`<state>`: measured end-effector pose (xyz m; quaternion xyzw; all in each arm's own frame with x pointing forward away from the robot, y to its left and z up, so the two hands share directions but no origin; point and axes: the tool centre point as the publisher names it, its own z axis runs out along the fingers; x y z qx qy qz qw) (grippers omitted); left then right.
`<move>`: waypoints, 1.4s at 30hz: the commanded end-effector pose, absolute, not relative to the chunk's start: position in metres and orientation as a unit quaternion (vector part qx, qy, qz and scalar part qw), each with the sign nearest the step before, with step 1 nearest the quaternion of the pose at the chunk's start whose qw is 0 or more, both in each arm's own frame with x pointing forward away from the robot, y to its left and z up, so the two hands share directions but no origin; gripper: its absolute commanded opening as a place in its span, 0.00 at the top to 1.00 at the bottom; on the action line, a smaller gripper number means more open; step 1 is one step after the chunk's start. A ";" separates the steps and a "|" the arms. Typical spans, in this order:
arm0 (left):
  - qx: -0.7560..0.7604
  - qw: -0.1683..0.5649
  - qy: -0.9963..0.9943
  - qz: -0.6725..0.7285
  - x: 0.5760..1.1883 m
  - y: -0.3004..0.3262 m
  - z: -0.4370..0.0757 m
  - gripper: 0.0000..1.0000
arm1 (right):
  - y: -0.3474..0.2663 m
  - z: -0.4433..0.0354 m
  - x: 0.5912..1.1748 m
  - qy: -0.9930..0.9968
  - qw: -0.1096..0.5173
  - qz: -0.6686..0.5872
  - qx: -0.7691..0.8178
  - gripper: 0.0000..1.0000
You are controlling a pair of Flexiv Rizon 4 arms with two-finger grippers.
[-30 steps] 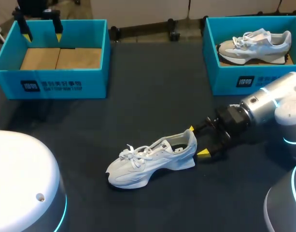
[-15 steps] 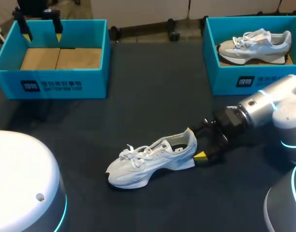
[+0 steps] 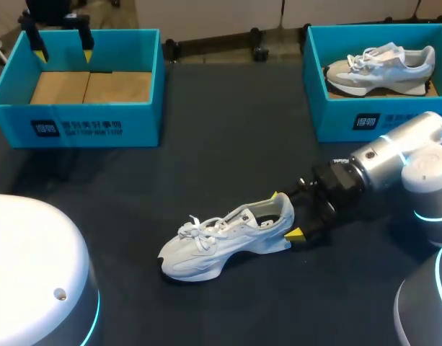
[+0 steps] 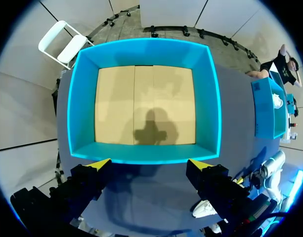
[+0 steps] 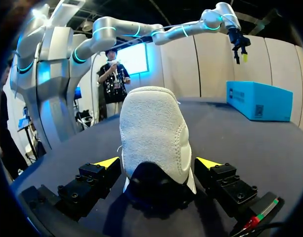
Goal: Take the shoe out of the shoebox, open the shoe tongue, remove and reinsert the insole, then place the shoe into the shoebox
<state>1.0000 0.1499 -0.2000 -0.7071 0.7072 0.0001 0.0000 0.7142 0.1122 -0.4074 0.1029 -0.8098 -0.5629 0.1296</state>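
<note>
A white shoe (image 3: 221, 245) lies on its sole on the dark tabletop (image 3: 228, 130), out of any box, with its toe towards the robot's left and its laces tied. The right pincer (image 3: 285, 215) sits low at the heel. It is released, one yellow tip on each side of the heel cup, and no firm squeeze is visible. The left pincer (image 3: 62, 37) is also released and hangs above the empty shoebox (image 3: 76, 126) at the far left. A second shoebox (image 3: 350, 122) at the far right holds another shoe (image 3: 379, 65).

The likely step is gripping the heel to steady the shoe for the tongue and insole work. The heel is padded and rounded, so a shallow or off-centre bite could slip off. It could also push the light shoe along the cloth or twist it away from the left arm's reach.
</note>
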 end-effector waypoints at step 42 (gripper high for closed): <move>-0.707 0.000 0.707 0.000 1.000 0.150 -0.200 0.00 | 0.125 -0.412 0.692 -0.813 0.065 -0.574 0.073 1.00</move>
